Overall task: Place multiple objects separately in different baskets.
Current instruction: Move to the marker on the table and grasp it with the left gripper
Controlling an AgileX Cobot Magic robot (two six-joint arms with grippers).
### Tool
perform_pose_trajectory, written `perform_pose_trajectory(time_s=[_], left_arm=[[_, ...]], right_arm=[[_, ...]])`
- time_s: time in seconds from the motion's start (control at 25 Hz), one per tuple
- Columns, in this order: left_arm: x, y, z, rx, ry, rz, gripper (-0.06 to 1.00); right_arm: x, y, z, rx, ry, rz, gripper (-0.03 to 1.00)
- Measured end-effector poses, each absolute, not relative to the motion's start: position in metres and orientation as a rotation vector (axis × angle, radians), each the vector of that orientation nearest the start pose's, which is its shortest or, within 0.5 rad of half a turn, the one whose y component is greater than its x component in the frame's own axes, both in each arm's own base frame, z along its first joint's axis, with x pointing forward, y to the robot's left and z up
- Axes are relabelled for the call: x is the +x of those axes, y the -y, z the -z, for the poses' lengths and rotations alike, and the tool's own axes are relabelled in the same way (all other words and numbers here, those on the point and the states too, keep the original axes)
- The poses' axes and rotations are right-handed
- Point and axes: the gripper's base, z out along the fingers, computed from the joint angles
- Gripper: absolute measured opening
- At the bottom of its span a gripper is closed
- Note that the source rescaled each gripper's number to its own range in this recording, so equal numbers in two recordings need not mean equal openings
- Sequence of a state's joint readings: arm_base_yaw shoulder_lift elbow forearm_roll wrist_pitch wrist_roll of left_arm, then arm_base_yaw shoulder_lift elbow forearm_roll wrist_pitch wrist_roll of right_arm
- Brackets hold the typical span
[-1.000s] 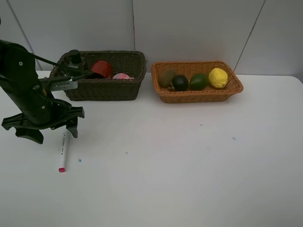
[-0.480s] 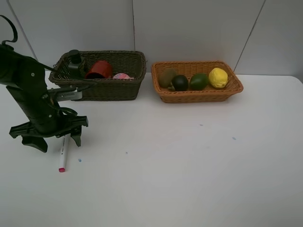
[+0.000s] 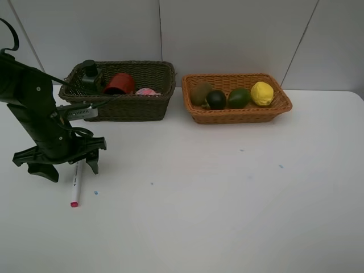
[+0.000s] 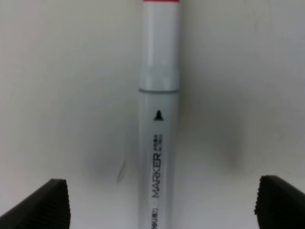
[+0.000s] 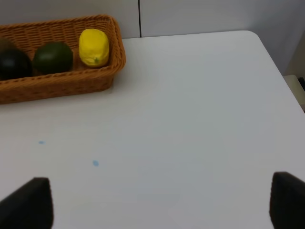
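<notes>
- The left gripper (image 3: 58, 163) hung low over the white table (image 3: 227, 199) at its left side, fingers spread wide on either side of the white marker with a pink cap (image 3: 75, 183), gripping nothing.
- In the left wrist view the marker (image 4: 158, 119) lay flat between the two dark fingertips (image 4: 45, 202), touching neither.
- The right gripper (image 5: 157, 205) showed only its dark fingertips, released and wide apart over bare table.
- The deep olive-brown wicker basket (image 3: 128, 105) at the far left held a dark green pump bottle (image 3: 89, 71), a red cup (image 3: 120, 83) and a pink bottle (image 3: 147, 91).
- Just right of it, the shallow orange-tan wicker basket (image 3: 239, 115) held a brown kiwi (image 3: 199, 92), a dark round fruit (image 3: 216, 99), a green avocado (image 3: 239, 98) and a yellow lemon (image 3: 261, 94).
</notes>
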State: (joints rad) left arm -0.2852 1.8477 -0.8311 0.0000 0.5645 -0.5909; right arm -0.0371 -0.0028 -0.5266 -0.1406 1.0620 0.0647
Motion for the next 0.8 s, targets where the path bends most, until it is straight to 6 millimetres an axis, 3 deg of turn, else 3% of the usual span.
perform_pose_trajectory(time_s=[0.8], left_arm=[[0.2754, 0.0808, -0.1052, -0.466, -3.055, 0.037, 1.00]], right_arm=[[-0.0094, 0.0107, -0.2851, 0.111, -2.009, 0.149, 0.99]])
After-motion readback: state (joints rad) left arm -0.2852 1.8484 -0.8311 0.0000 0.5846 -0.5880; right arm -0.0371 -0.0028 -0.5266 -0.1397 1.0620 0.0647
